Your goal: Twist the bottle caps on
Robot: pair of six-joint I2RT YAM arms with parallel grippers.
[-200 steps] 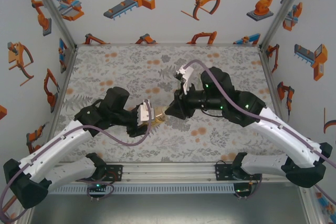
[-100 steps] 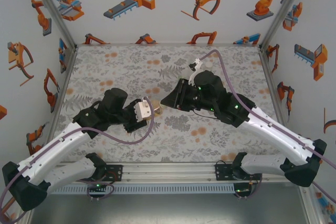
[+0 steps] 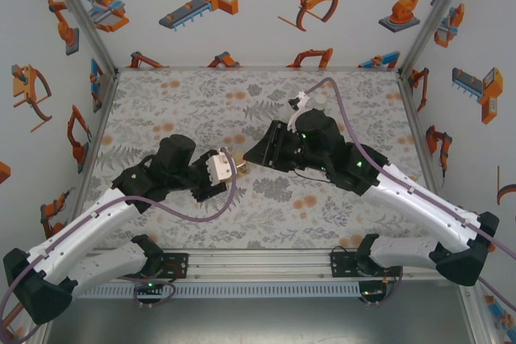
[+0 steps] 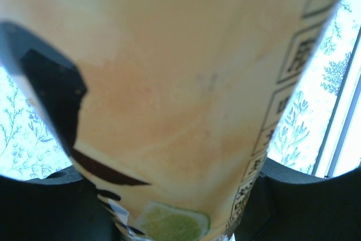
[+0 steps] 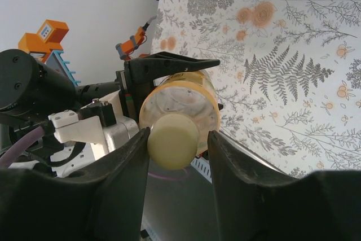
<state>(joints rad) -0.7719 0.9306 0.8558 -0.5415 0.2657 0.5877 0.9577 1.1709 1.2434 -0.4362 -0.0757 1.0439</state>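
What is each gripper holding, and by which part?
The left gripper holds the amber bottle by its body. The right gripper flanks the cap with a gap on one side, so it is not gripping.

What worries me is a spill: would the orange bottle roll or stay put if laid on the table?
The bottle looks round seen end-on, so on its side it would probably roll. Its glossy label may make it slippery to catch. The cap sits on the mouth, but how tight it is cannot be told, so a leak seems possible.

Left tool point(image 3: 235, 168) clamped, right tool point(image 5: 177, 137) seemingly slightly parted, tips facing each other
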